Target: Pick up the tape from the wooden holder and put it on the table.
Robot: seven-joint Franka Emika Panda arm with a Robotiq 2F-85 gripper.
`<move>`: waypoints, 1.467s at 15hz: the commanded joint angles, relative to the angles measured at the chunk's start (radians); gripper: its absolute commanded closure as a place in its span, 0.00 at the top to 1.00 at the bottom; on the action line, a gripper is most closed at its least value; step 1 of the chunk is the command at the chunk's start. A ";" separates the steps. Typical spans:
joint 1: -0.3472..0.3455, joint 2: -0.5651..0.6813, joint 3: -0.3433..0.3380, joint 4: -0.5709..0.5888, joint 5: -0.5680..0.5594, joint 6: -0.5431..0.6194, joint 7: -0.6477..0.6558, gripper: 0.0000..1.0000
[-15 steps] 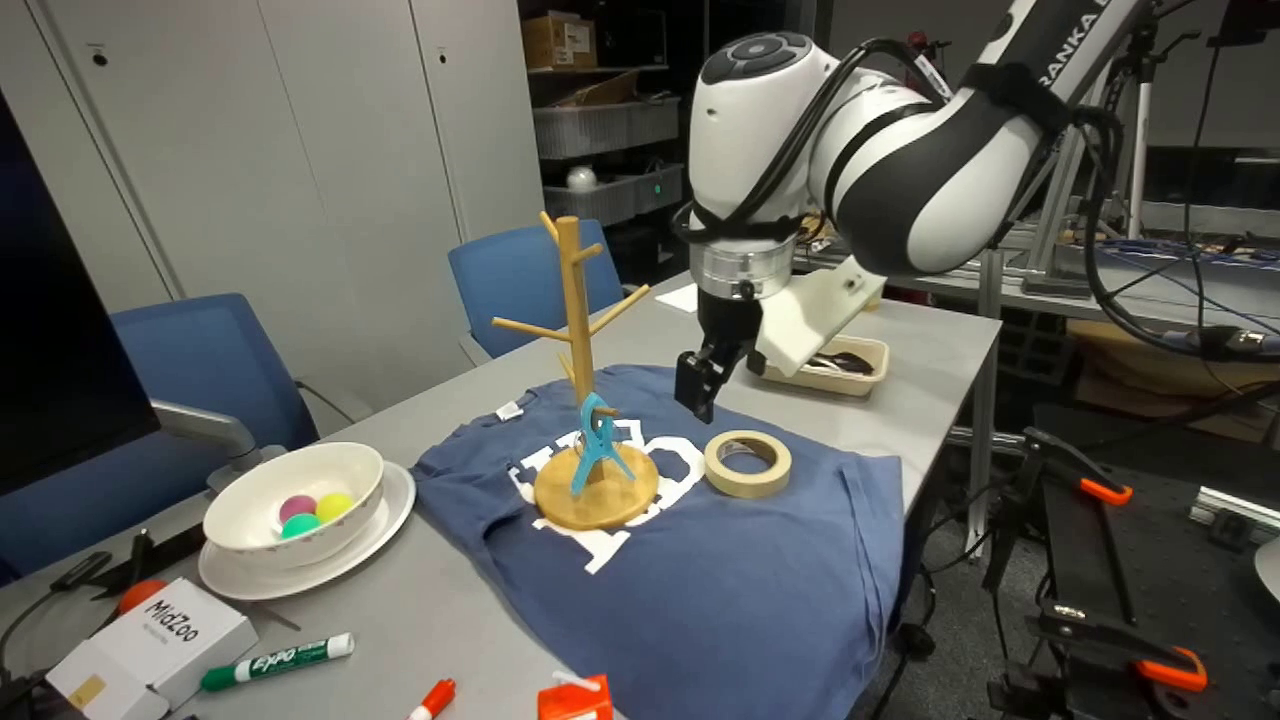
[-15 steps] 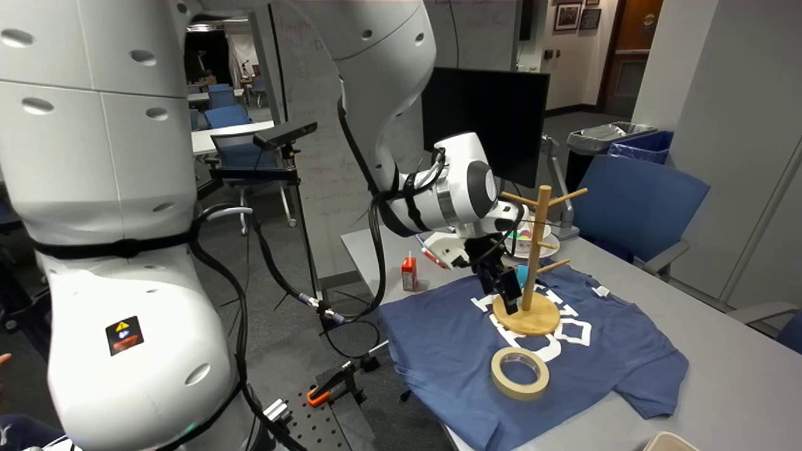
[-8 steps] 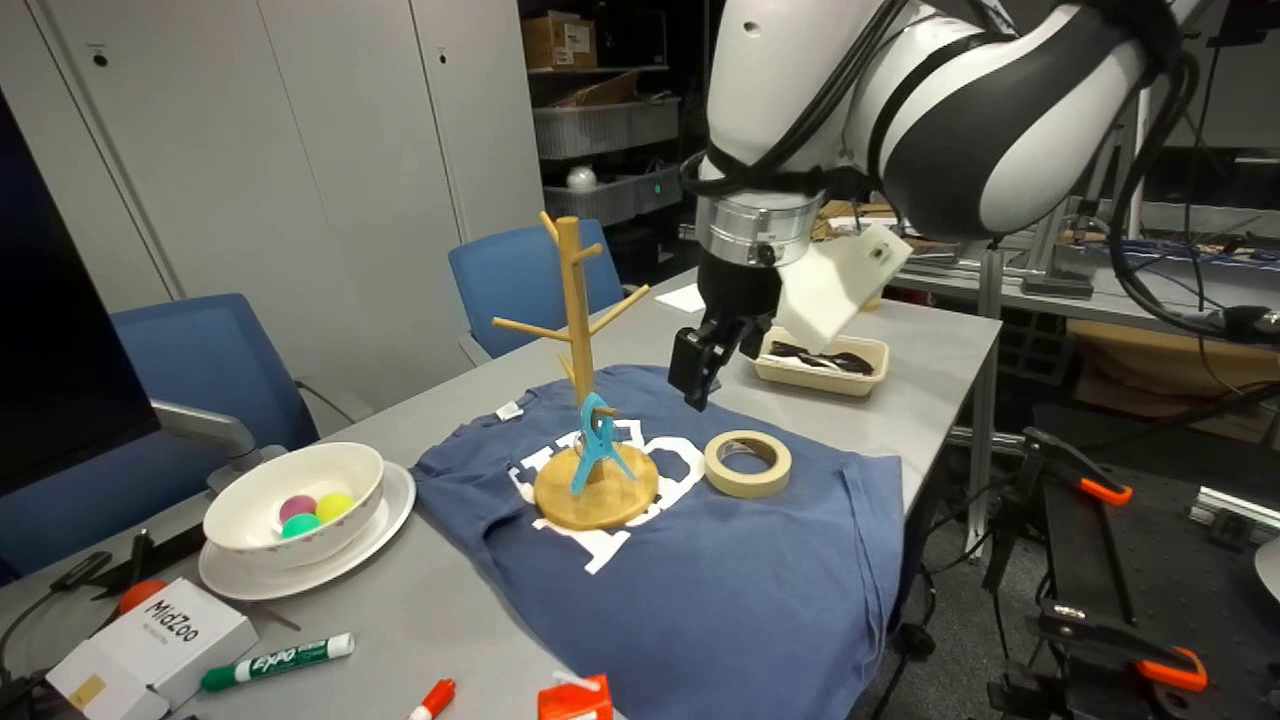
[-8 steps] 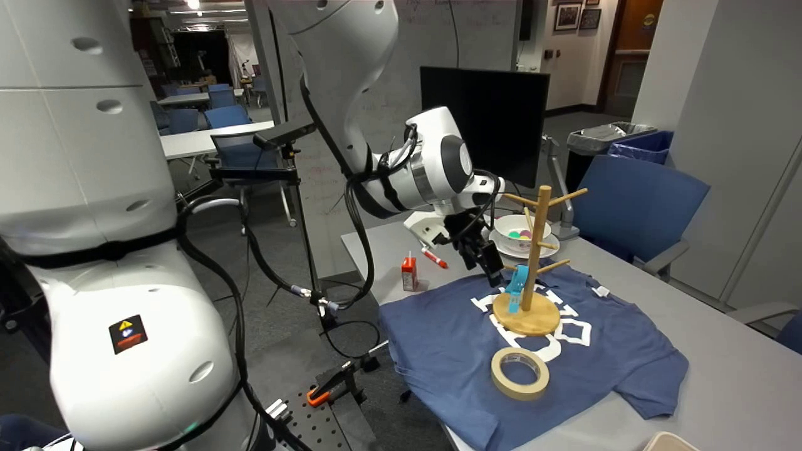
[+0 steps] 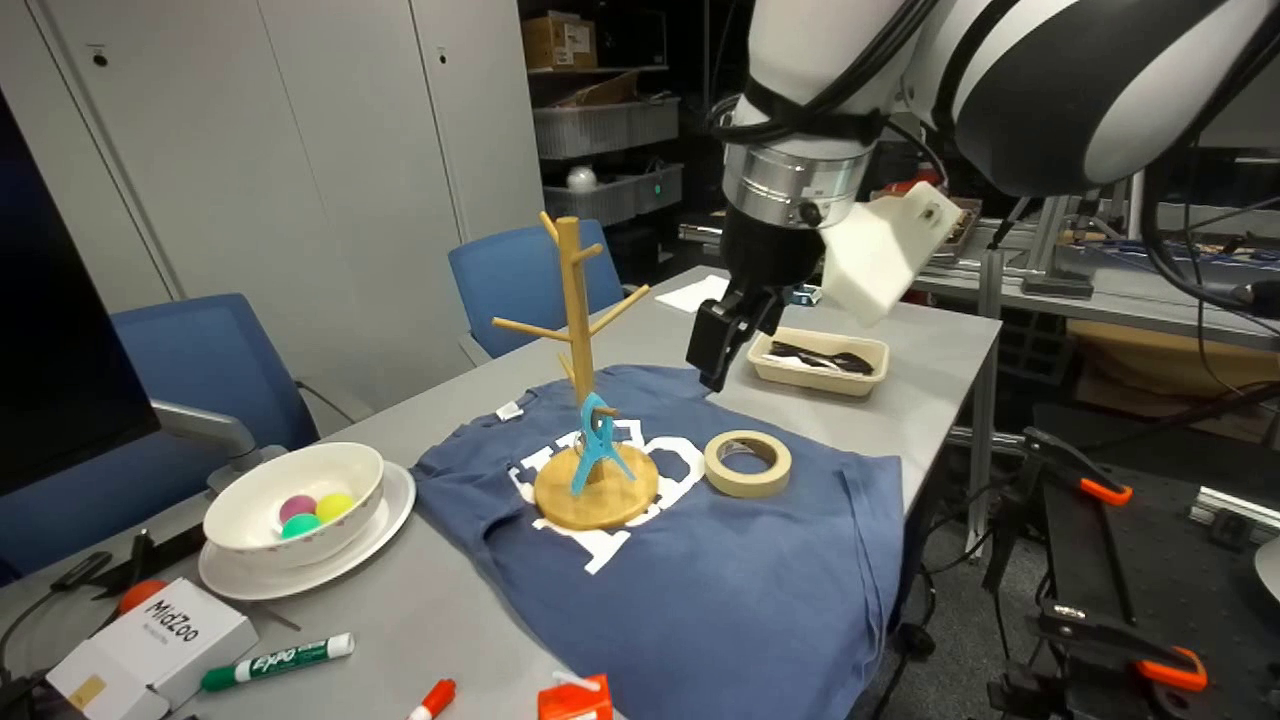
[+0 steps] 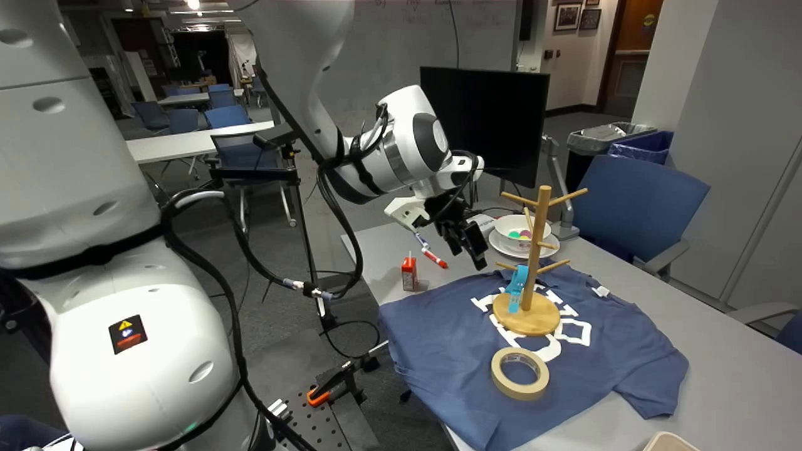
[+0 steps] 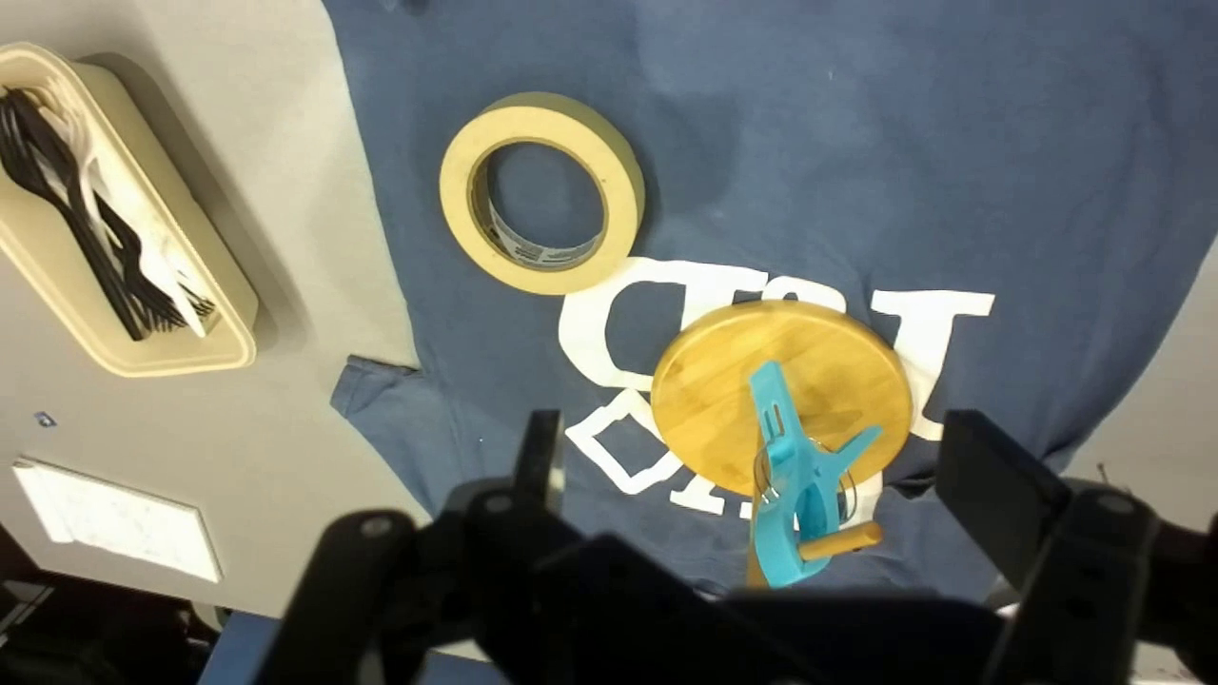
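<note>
The tape is a beige roll lying flat on a blue T-shirt in both exterior views [image 5: 748, 487] [image 6: 519, 393] and in the wrist view [image 7: 458, 195]. The wooden holder [image 5: 578, 330] is a post with pegs on a round base, standing upright on the shirt beside the tape; it also shows in the wrist view [image 7: 699, 400]. A light blue clip [image 5: 597, 445] hangs on a low peg of the holder. My gripper [image 7: 756, 452] is open and empty, its fingers apart above and to either side of the clip without touching it. In an exterior view the gripper [image 6: 474, 245] hovers beside the holder.
The blue T-shirt [image 5: 700, 580] covers the table's middle. A beige tray with cutlery [image 5: 870, 360] stands near the tape. A white bowl with balls [image 5: 350, 480] on a plate, a white box [image 5: 160, 640], markers [image 5: 290, 660] and a red carton [image 6: 409, 274] are on the table.
My gripper has moved up and back, away from the holder, so the blue clip now shows fully in both exterior views. The tape, holder and clip have not moved.
</note>
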 commanded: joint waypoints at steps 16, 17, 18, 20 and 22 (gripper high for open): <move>-0.043 -0.109 0.072 -0.070 0.016 -0.007 -0.014 1.00; -0.043 -0.109 0.072 -0.070 0.016 -0.007 -0.014 1.00; -0.043 -0.109 0.072 -0.070 0.016 -0.007 -0.014 1.00; -0.043 -0.109 0.072 -0.070 0.016 -0.007 -0.014 1.00; -0.043 -0.109 0.072 -0.070 0.016 -0.007 -0.014 1.00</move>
